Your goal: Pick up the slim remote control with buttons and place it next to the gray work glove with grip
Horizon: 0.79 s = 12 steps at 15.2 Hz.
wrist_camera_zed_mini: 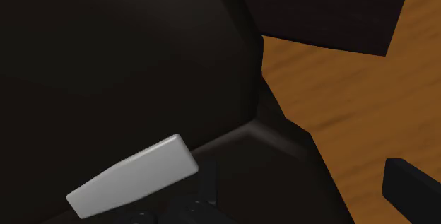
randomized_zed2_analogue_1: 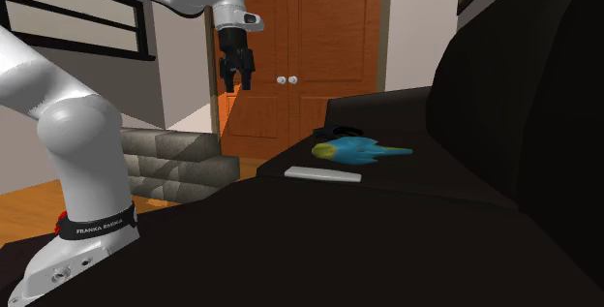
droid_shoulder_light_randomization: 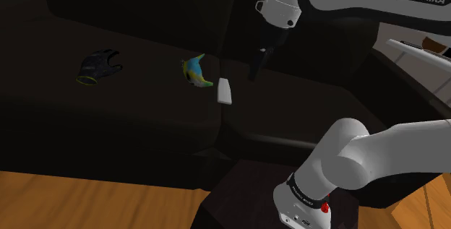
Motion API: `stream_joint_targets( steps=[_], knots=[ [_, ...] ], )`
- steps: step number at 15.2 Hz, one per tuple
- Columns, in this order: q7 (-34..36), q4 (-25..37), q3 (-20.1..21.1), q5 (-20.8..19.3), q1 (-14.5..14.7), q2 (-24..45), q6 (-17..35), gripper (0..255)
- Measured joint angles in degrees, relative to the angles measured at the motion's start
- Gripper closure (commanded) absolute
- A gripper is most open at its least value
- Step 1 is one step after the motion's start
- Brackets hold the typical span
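My gripper [randomized_zed2_analogue_1: 239, 82] hangs above the dark sofa [droid_shoulder_light_randomization: 144, 123], fingers spread and empty. The pale slim remote [droid_shoulder_light_randomization: 225, 91] lies flat on the seat below. It looks light, rigid and smooth. I judge a pinch across its narrow width, mid-length, safest.

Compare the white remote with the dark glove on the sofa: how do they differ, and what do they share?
The remote is plain white; the dark glove is near black with a yellow-green cuff. The remote is a slim, straight-edged slab; the dark glove is crumpled and irregular. The remote lies near the shoulder view's middle; the dark glove lies at its far left, beyond a blue-and-yellow toy animal. Both rest on the dark sofa.
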Motion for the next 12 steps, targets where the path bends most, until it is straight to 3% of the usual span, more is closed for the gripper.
stream_joint_targets(
  steps=[3,12],
  knots=[
    [2.24,-0.06,0.22,0.12,-1.10,2.29,2.18,0],
    [18.70,3.54,1.08,0.26,-8.49,19.43,14.80,0]
  ],
)
